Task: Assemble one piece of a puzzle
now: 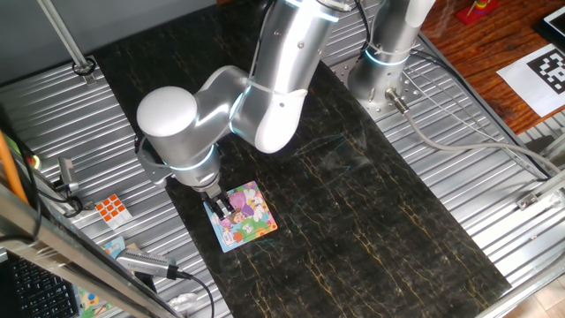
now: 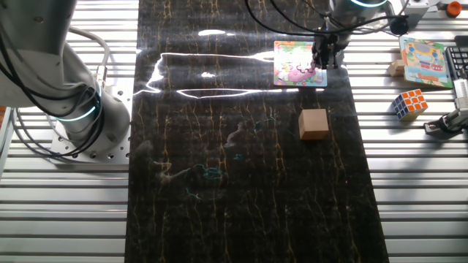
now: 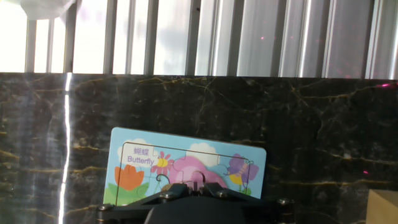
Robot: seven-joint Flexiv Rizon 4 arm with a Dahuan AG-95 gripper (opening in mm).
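Landmark: the puzzle (image 1: 244, 216), a flat square board with a pale blue border and a glossy cartoon print, lying flat on the dark marbled worktop (image 1: 371, 230).

Left of the puzzle in one fixed view: an orange-and-white twisty cube (image 1: 111, 208) sits off the mat on the ribbed metal slats, well apart. You need not touch it.

At the puzzle: your gripper (image 1: 218, 208) stands upright over the board's near-left part, fingers (image 1: 214, 210) pointing straight down and down at the picture face. That posture suits pressing something flat into a flat tray, which is likely why you hold it square to the board.

The piece: a pink-purple patch shows at the fingers in the other fixed view, but you cannot separate it from the printed picture. Judged: it is at or under the fingertips, on the board. Whether the closed fingers are clamped on it or on nothing, you cannot tell; the hand view hides the tips behind the gripper body.

Hand view: the word "Butterfly", an orange flower and a pink shape, with knobbed jigsaw seams visible.

Nearer the camera than the puzzle in the other fixed view, slightly to the right: a tan wooden cube (image 2: 313, 123), matte, sharp-edged, apart from the board.
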